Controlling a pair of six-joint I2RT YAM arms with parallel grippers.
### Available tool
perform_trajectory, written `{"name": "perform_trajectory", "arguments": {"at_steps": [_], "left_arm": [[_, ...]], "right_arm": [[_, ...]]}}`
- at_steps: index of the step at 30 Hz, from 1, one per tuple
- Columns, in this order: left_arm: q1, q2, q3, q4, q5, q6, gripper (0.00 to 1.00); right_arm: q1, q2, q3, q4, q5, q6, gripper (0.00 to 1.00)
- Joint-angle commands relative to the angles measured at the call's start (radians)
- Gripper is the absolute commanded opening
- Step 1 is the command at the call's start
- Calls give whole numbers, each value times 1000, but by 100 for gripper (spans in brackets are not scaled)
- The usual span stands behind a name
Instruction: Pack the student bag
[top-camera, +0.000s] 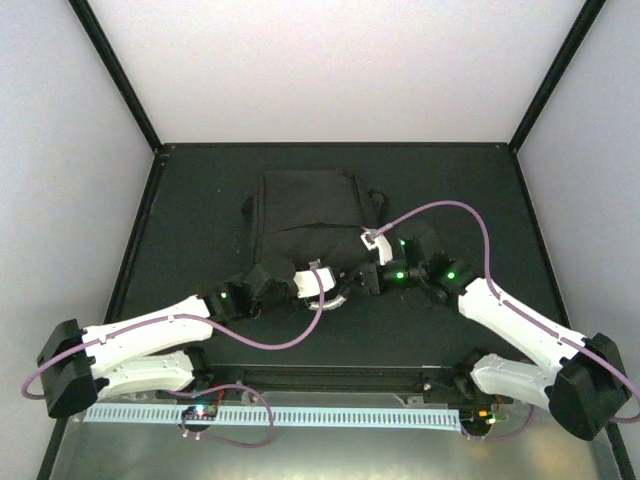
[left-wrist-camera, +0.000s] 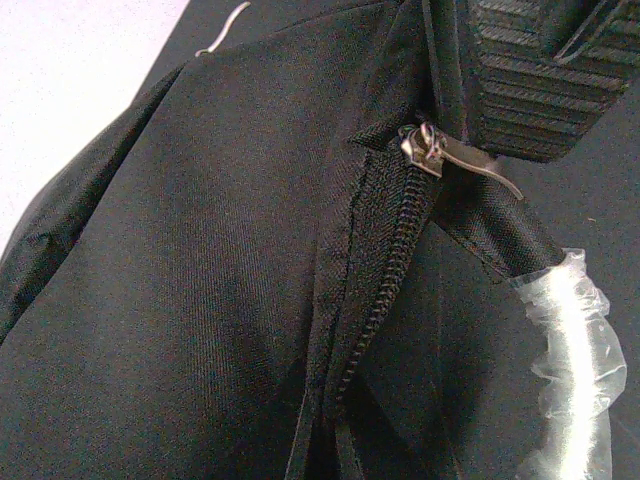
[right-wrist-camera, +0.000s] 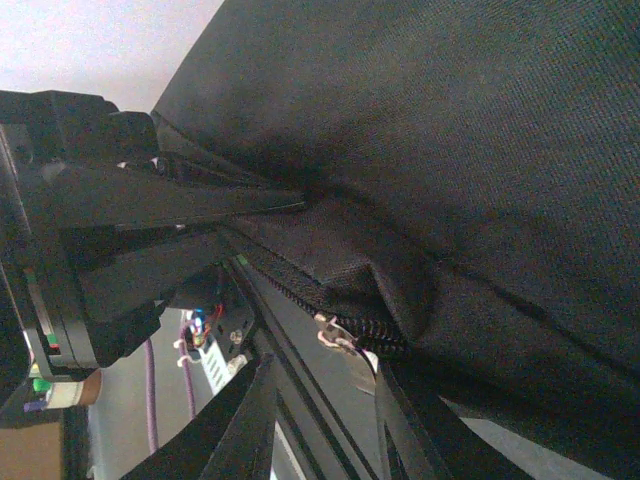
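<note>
Pinching student bag (top-camera: 305, 205) with left jaws, right jaws narrowly apart, zipper pull (left-wrist-camera: 455, 158) only in wrist views.

Even diffuse light, bright white walls (top-camera: 330, 60), black student bag (top-camera: 305, 215) losing detail, glare on plastic wrap (left-wrist-camera: 575, 360), wrist views soft

Just ahead of both sets of jaws, on the table (top-camera: 200, 220), the student bag (top-camera: 305, 215). Just off the fingertips of the right gripper (right-wrist-camera: 325, 368), in line with their gap, the zip pull (right-wrist-camera: 337, 337), zip track (right-wrist-camera: 290, 290) off to their left. Close on the left, the left gripper (right-wrist-camera: 295, 205), jaws on a bag fold above that zip. Under the left jaws, the handle (left-wrist-camera: 575, 350).
</note>
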Motion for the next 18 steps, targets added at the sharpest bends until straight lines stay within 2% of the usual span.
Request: {"name": "perform_trajectory", "arguments": {"at_steps": [1,7,10,12,18], "left_arm": [[-1,-41,19,105,5,-30,2],[-1,-37,22,108,7,-31,2],[-1,-37,22,108,7,-31,2],[-1,-38,25,108,9,-34,2],[-1,-41,26,111,25,-45,2]], "right_arm": [[-6,-7,-21,6,22,-3,32],[-4,-8,-52,32,15,-3,34],[-4,-19,-66,29,30,-21,41],[-5,-28,-83,35,40,-31,42],[-4,-91,-159,177,50,6,44]]}}
